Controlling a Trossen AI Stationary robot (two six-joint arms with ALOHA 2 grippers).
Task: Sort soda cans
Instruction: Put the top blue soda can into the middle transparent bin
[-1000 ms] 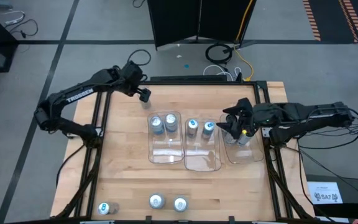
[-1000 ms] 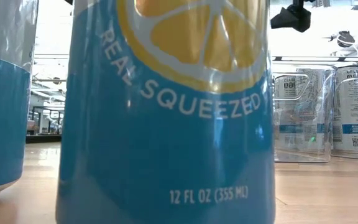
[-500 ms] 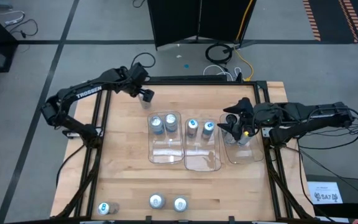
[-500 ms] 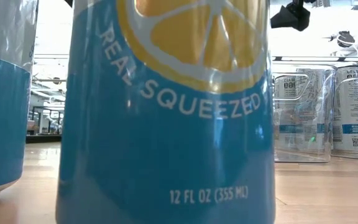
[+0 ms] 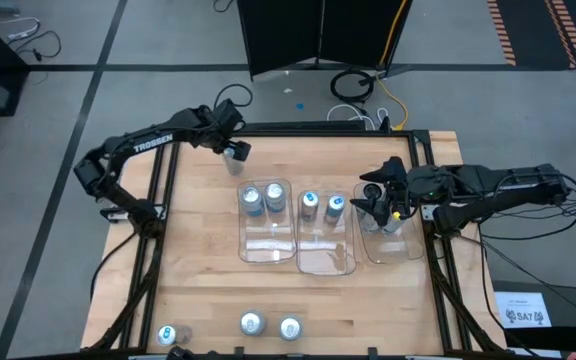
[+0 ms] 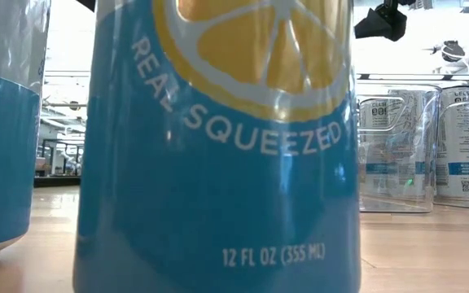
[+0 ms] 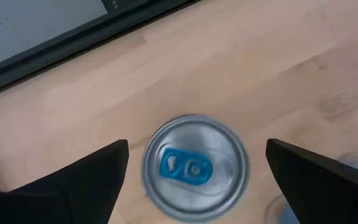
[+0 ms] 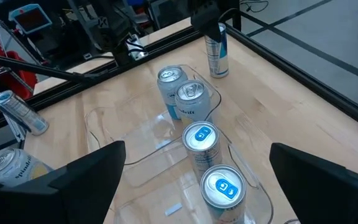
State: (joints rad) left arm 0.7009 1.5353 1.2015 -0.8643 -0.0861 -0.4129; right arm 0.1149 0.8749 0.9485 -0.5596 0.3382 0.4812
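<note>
Left gripper [image 5: 233,152]: you've swung it inward along the table's far edge over the last second; its fingers are spread wide, straddling the lone can [image 7: 196,168] from above, not touching.
Lone can: upright near the far-left corner, outside the trays [image 5: 266,245].
Right gripper [image 5: 376,205]: unmoved, fingers spread, over the tray at the right edge.
Other cans [image 5: 309,204]: at least six in trays, three along the near edge.
Meaning: you're lined up; lower and close next.

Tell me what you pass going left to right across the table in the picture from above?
Left gripper over a lone can → left tray with two cans → middle tray with two cans → right gripper over the right tray.
</note>
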